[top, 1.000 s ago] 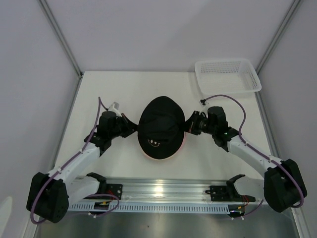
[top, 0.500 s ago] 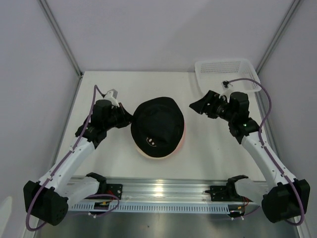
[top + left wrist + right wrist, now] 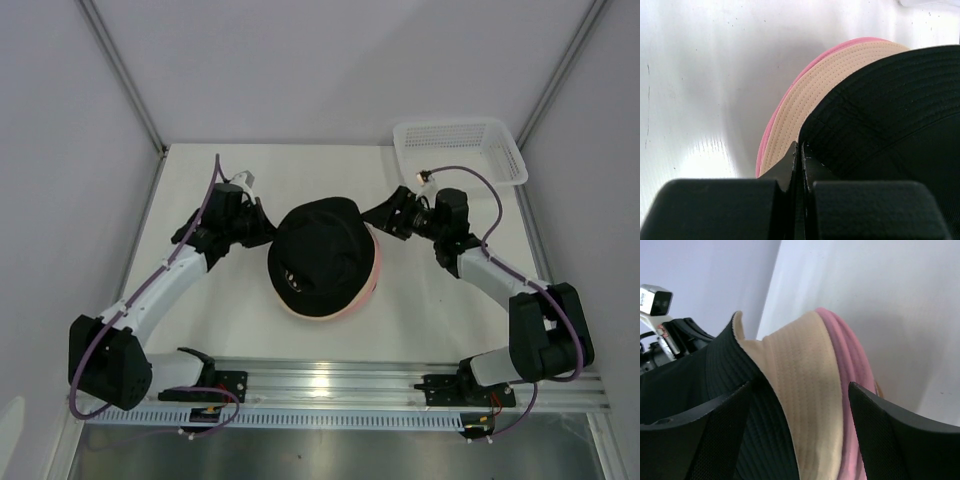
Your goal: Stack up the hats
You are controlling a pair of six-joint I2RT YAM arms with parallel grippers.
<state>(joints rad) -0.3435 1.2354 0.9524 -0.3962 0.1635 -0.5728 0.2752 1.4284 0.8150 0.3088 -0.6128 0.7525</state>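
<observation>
A black hat (image 3: 320,255) lies on top of a pile in the middle of the table. Beneath it a beige brim (image 3: 805,100) and a pink brim (image 3: 372,275) stick out. My left gripper (image 3: 262,232) sits at the black hat's left edge, shut on its brim (image 3: 890,115); the jaws press flat together. My right gripper (image 3: 376,216) hangs open at the pile's right edge. In the right wrist view its fingertips (image 3: 752,385) straddle the beige brim (image 3: 800,370), with the pink brim (image 3: 850,350) beside it and black fabric (image 3: 715,375) to the left. Nothing is pinched there.
A white mesh basket (image 3: 460,150) stands at the back right corner. The metal rail (image 3: 330,385) with both arm bases runs along the near edge. Grey walls close in the table on three sides.
My right gripper opened and let go of the black hat, swung away to the back right, then came back to the brim. The stretched hat relaxed to a rounder shape.
</observation>
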